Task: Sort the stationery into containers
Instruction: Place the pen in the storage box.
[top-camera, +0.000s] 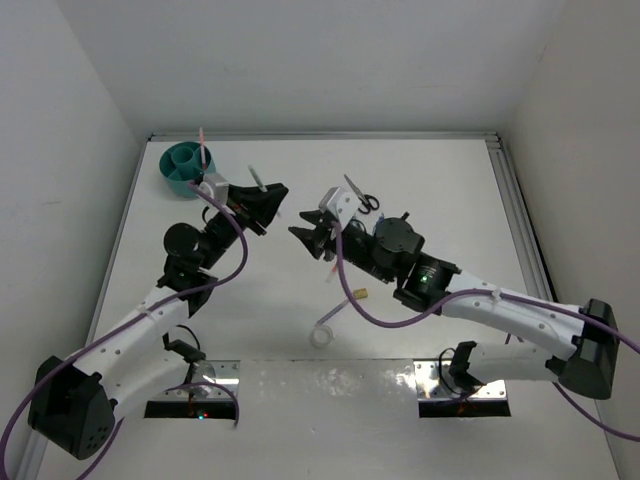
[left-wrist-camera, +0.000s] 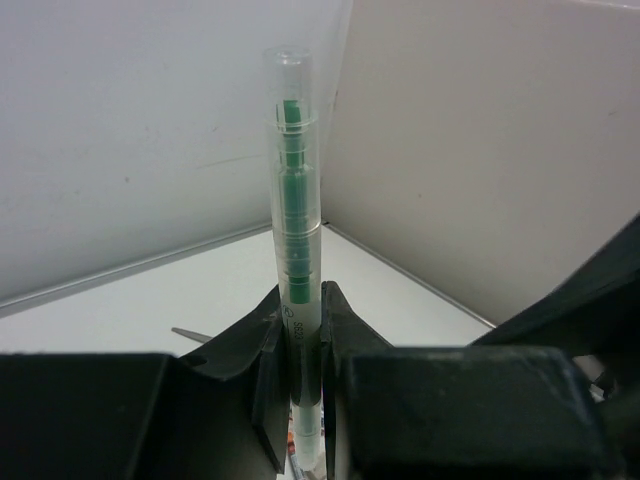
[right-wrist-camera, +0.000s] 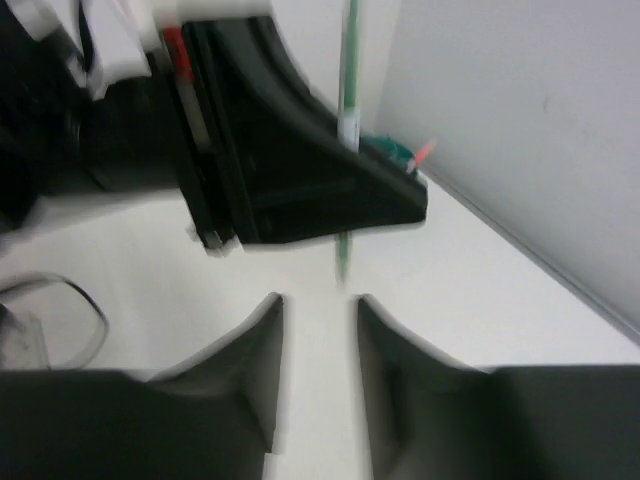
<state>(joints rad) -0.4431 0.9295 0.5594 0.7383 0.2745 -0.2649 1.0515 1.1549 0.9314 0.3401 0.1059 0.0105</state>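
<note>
Left jaws clamped on green pen (left-wrist-camera: 298, 250); right jaws slightly parted, empty, near pen tip.

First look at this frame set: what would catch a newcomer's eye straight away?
The left gripper is clamped on a green pen with a clear cap, which stands upright between its fingers. Facing it tip to tip above the middle of the table, the right gripper is open and empty. In the far left corner sits the teal cup with a pink pen sticking out.
</note>
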